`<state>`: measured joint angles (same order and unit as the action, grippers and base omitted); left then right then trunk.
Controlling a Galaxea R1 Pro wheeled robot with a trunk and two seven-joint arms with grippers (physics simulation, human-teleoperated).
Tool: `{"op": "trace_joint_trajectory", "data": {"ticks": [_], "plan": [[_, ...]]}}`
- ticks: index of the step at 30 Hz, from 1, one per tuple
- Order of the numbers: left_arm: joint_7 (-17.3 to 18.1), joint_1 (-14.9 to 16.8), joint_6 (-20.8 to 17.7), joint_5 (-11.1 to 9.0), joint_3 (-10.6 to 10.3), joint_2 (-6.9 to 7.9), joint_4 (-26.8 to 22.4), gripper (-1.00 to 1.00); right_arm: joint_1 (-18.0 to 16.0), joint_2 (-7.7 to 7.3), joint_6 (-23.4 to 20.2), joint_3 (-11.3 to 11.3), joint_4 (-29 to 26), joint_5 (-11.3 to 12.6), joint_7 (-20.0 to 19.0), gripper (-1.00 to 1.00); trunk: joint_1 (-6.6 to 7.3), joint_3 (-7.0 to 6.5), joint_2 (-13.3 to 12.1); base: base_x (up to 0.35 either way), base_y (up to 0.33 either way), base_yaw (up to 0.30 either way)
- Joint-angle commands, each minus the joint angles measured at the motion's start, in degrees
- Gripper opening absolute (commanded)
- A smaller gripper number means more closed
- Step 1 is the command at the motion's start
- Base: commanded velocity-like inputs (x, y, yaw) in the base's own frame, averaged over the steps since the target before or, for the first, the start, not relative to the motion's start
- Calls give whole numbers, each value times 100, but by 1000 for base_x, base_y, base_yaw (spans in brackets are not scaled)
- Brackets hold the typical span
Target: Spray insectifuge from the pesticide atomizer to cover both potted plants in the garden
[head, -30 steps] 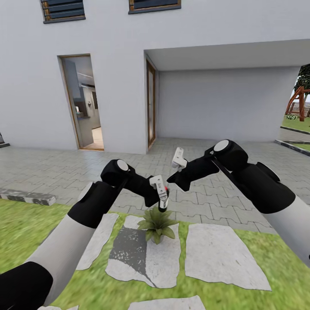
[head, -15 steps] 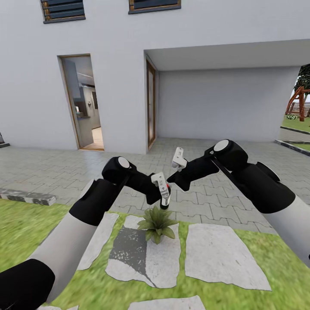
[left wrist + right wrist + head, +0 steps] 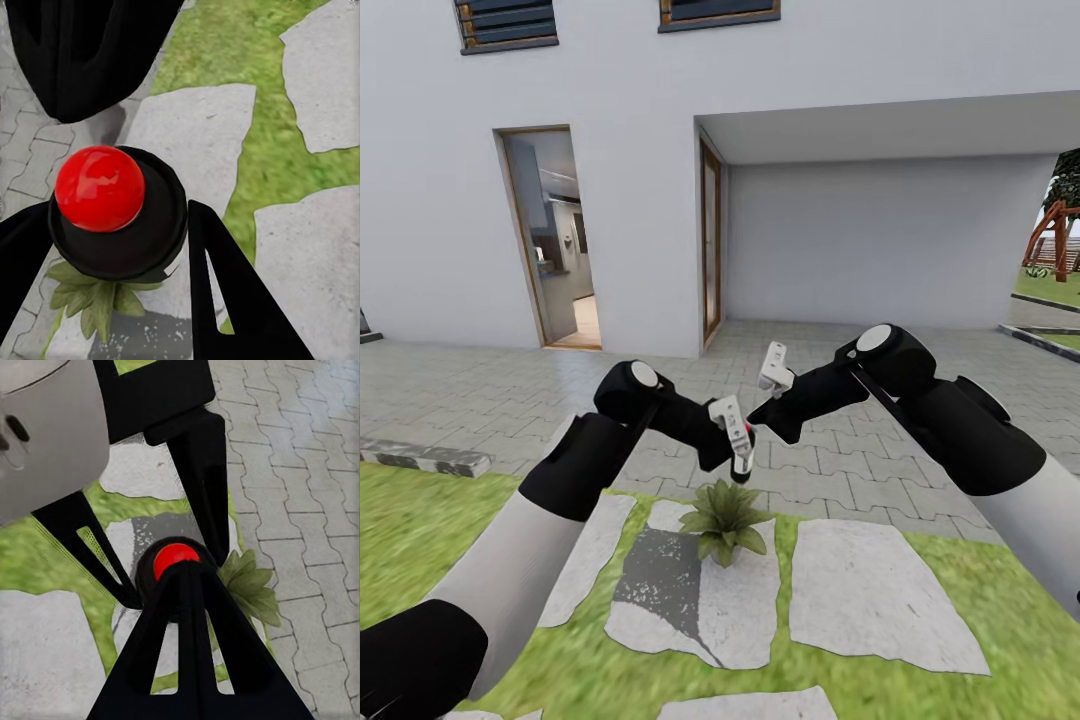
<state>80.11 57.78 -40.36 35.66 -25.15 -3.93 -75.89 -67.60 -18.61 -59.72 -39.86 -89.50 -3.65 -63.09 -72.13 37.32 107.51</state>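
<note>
One plant (image 3: pixel 724 521) directly beneath pesticide atomizer (image 3: pixel 739 443) clamped in left gripper (image 3: pixel 112 247), right gripper (image 3: pixel 184 566) closed over red button (image 3: pixel 99 187): risk of off-centre press tilting bottle, spray missing leaves.

Left claw (image 3: pixel 739 452) with pesticide atomizer (image 3: pixel 740 447) drifts a touch up and left, now hovering slightly higher above potted plant (image 3: pixel 724 520).

The space directly above the potted plant (image 3: pixel 724 520) was taken up by the pesticide atomizer (image 3: pixel 738 445), clamped in the left gripper (image 3: pixel 736 440). At two o'clock, just beside it, the right gripper (image 3: pixel 773 368) crowded the approach. Open room was left over the stepping stone (image 3: pixel 875 590) at four o'clock
</note>
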Motion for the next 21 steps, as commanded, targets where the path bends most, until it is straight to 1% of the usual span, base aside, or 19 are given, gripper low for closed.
{"op": "trace_joint_trajectory", "data": {"ticks": [1,7,21], "plan": [[49,7,-60,46,18,-3,-5,-100,-8,-2,-28,-4,-6,-39,-42,-100,1,7,3,0,0,0],[49,16,-60,46,70,-10,-5,-100,-8,-2,-28,-4,-6,-39,-45,-100,1,7,3,0,0,0],[49,39,-60,40,80,-11,-5,-100,-8,-2,-28,-4,-1,-39,-37,-100,1,7,3,0,0,0]]}}
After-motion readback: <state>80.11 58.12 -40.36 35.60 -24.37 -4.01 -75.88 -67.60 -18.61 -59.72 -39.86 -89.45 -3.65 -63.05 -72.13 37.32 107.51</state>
